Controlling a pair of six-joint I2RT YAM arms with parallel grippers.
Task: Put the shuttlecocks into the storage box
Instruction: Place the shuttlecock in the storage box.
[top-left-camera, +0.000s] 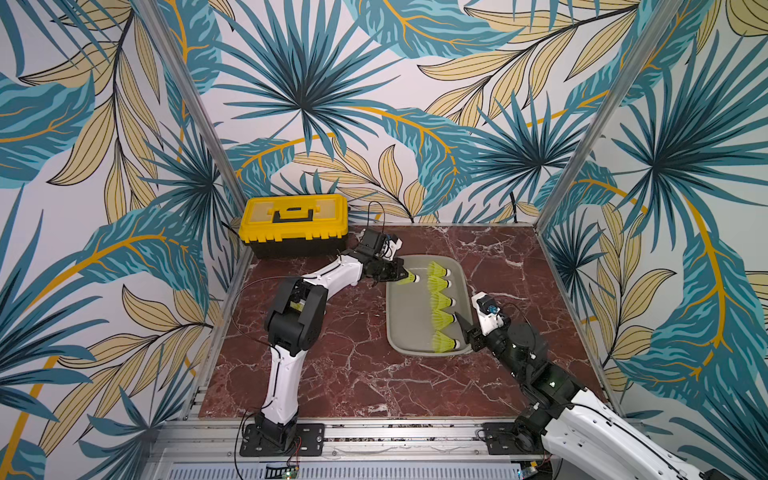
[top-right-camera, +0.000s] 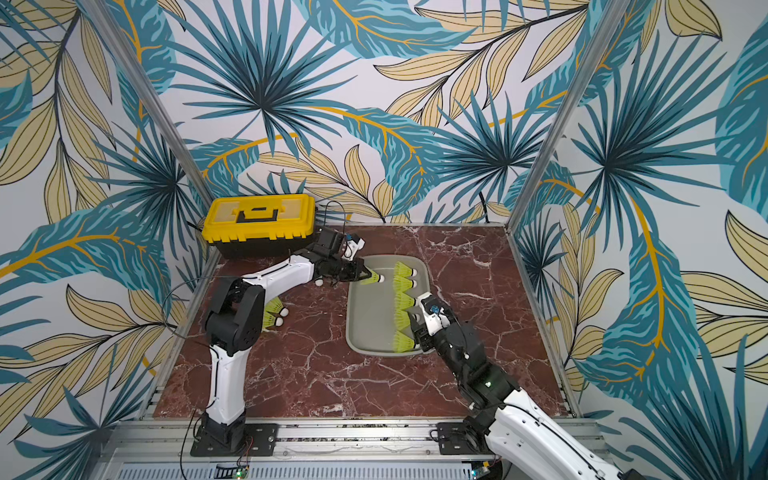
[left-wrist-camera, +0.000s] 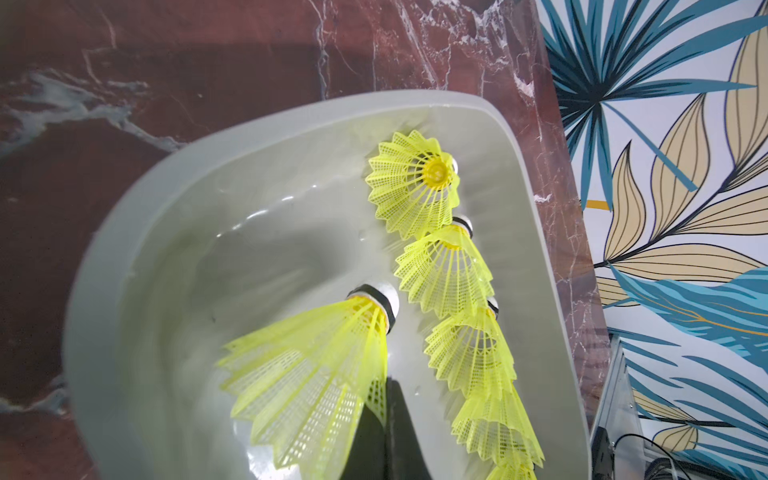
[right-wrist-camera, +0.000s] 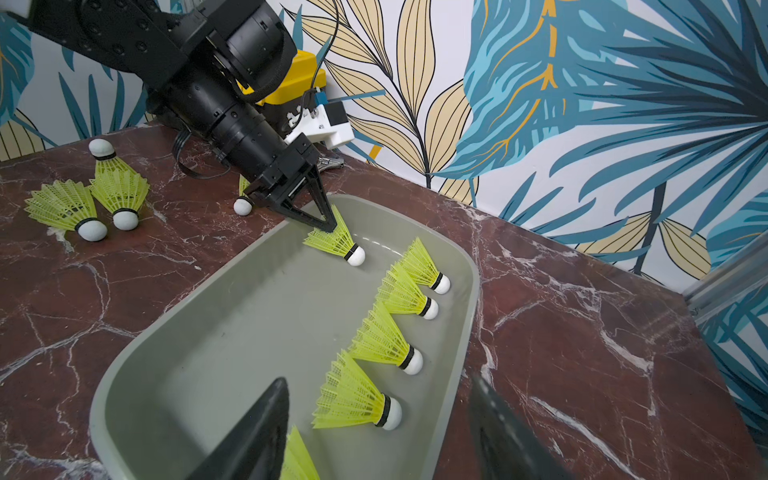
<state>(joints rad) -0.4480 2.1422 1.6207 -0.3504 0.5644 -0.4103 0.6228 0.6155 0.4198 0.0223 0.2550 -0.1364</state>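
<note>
Red marble table (top-left-camera: 332, 374) w/ yellow-lidded toolbox (top-left-camera: 295, 224) in far-left corner. Grey storage box (top-left-camera: 405, 320) sits mid-table, right of ctr. Left gripper (right-wrist-camera: 330, 224) at box's far-left rim, jaws pinched on skirt of one shuttlecock (right-wrist-camera: 338, 245), white tip angled down inside box. Right gripper (right-wrist-camera: 379, 380) over box's right edge, jaws spread wide, gripping nothing. Row of five shuttlecocks (top-left-camera: 440, 301) lies in box along its right wall, tips toward wall. Loose shuttlecocks (right-wrist-camera: 104, 195) on table left of box

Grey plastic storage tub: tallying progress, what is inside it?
Five neon yellow-green plastic shuttlecocks lie in a row; the left gripper holds a sixth over it. The right gripper covers part of the tub's right edge.
</note>
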